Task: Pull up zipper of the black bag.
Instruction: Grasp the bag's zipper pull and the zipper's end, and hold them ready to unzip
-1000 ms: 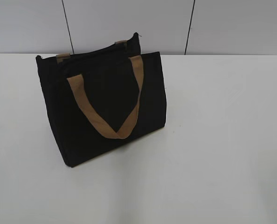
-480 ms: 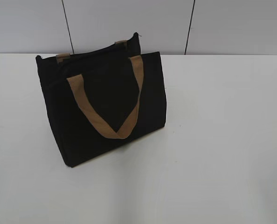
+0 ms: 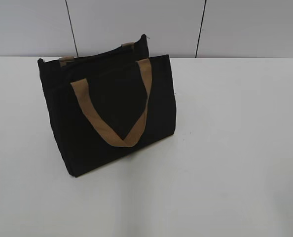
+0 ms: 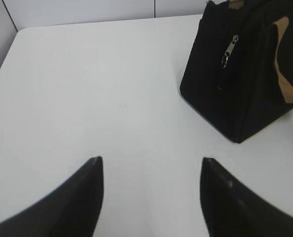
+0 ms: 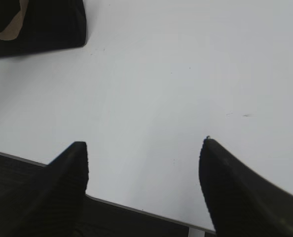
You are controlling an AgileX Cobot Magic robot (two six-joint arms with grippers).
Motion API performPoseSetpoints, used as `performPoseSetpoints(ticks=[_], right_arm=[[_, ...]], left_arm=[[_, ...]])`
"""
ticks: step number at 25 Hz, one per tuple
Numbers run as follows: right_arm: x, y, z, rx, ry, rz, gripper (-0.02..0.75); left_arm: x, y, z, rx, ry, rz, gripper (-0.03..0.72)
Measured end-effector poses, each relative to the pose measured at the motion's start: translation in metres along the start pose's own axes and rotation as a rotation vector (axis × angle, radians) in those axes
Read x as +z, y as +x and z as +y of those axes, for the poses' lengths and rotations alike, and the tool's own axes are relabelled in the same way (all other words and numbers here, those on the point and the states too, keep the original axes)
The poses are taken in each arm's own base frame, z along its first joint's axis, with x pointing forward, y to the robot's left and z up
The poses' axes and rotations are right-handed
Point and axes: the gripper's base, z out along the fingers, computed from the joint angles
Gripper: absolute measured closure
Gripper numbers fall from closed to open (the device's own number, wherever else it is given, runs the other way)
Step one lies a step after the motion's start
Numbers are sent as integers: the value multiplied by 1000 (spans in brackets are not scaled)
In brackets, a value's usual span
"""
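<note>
Black bag [image 5: 35, 24] cropped by frame edge

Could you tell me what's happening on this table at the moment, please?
Nothing is being handled yet. The black bag stands on the white table, its tan handle draped down the front. The left pincer is open over bare table, short of the bag, with the silvery zipper pull hanging at the bag's end panel ahead of it. The right pincer is also open near the table's edge, holding nothing.
</note>
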Motion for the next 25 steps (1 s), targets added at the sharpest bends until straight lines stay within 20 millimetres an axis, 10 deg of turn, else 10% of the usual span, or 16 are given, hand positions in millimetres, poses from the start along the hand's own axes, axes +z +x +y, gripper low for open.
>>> performPoseSetpoints(ticks=[11,25], right_arm=[[1,-2,0,1,-1,7,204],[37,-76,-18,14,-35,196,204]], left_arm=[[8,-4,2,-9,-3,51,213],[102,-65,0,150,158,70,220]])
